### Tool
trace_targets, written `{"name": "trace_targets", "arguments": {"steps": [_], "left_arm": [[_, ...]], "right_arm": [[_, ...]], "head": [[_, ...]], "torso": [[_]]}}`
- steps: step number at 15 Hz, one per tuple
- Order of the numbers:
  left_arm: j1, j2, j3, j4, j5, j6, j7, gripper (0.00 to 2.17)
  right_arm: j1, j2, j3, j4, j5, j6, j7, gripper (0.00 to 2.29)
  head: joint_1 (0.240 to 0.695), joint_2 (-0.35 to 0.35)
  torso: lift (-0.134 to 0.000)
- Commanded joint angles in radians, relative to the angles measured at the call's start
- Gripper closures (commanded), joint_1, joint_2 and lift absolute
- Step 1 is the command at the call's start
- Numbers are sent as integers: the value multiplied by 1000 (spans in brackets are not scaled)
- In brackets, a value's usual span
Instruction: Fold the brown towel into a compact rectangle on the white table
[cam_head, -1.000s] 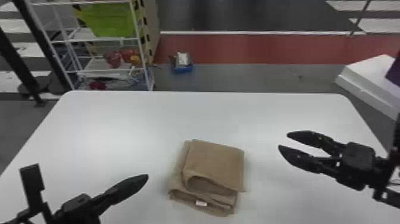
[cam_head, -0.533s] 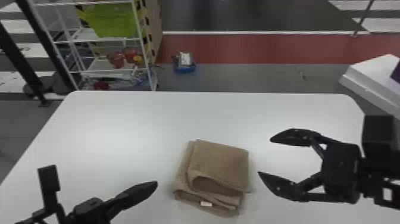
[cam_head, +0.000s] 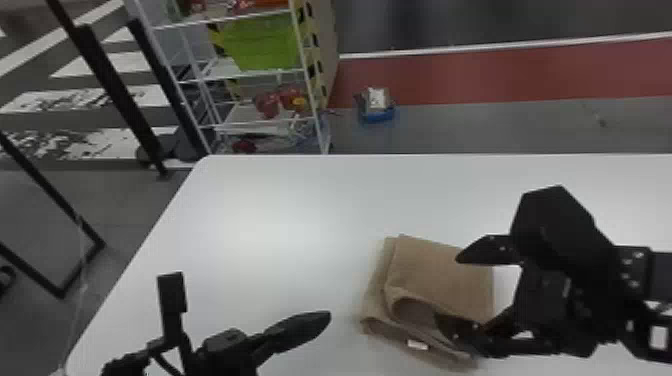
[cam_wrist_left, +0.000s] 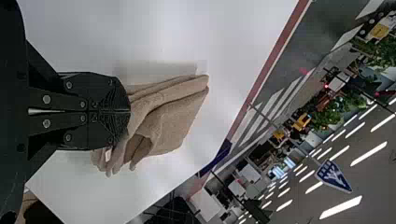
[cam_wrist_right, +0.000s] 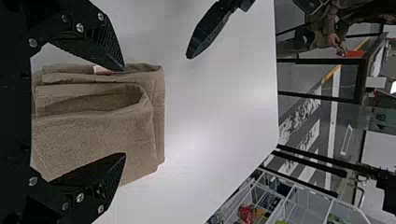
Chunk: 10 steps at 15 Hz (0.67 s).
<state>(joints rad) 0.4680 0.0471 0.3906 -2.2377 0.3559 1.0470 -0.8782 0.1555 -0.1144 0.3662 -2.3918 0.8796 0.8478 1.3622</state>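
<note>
lying folded, 1 twl (cam_head: 435, 270), 2 r fingers (cam_head: 456, 327) apart

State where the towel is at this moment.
In the head view, the towel lies on the white table, right of the view's centre, between the shut left hand and the open right hand, whose fingertips overlap it there.

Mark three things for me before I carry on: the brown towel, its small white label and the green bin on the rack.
Brown towel (cam_wrist_right: 93, 140): right wrist view, upper folded layer.
White label (cam_head: 417, 345): head view, its middle.
Green bin (cam_head: 265, 42): head view, its side.
</note>
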Motion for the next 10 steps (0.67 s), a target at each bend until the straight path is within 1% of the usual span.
{"name": "trace_targets", "arguments": {"steps": [1,2,5,10], "left_arm": [[3,0,13,-8,1,11,-2,1362],[4,0,14,-8,1,11,-4,1362],[3,-1,10,-10,1,14,-4,1362],[-2,-1,4,-10,0,14,-4,1362]], "right_arm": [[-27,-4,88,49,90,-8,5,286],[-36,-13,115,75,96,-8,5,286],[-40,-13,161,126,160,-14,5,286],[-59,-11,154,215,159,-23,5,340]], "head": [[695,257],[695,270],[695,301],[695,300]], "torso": [[-123],[-123],[-123],[-123]]}}
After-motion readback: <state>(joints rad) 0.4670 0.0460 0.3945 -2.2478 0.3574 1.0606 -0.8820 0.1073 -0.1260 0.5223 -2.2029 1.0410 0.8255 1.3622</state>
